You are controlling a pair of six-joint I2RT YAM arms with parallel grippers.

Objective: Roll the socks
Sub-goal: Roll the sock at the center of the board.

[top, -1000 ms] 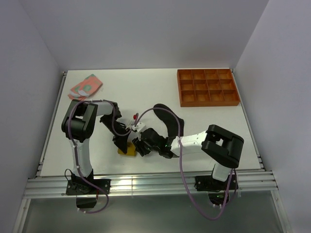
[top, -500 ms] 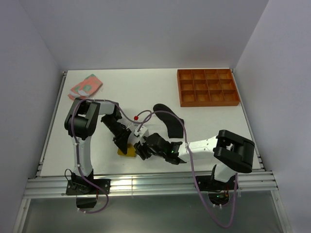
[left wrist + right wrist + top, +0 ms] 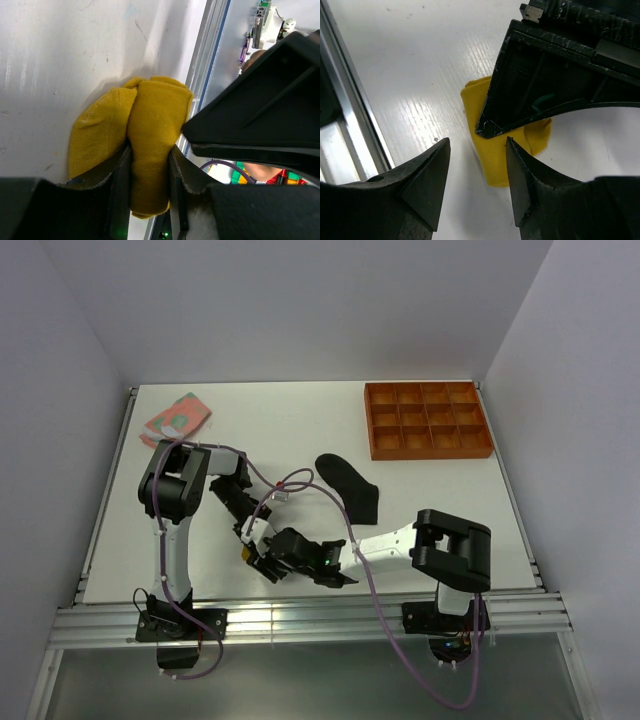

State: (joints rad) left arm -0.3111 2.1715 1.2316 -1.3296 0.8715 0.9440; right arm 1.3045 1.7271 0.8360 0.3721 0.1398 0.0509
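The mustard-yellow sock (image 3: 155,120) lies bunched near the table's front edge, and my left gripper (image 3: 150,148) is shut on a fold of it. From above only a sliver of this sock (image 3: 246,553) shows under the left gripper (image 3: 248,534). My right gripper (image 3: 477,145) is open and empty, its fingertips (image 3: 436,165) hovering just short of the yellow sock (image 3: 506,162); from above the right gripper (image 3: 264,562) sits right beside the left one. The black sock (image 3: 350,485) lies flat at mid-table. The pink sock with green patches (image 3: 177,417) lies at the far left.
The orange tray with square compartments (image 3: 427,420) stands at the back right. The table's metal front rail (image 3: 350,125) runs close to both grippers. The left gripper's black body (image 3: 555,70) fills the space above the yellow sock in the right wrist view.
My right arm has swung left and nearer, bringing its open gripper up to the yellow sock. The left gripper has stayed shut on the yellow sock.
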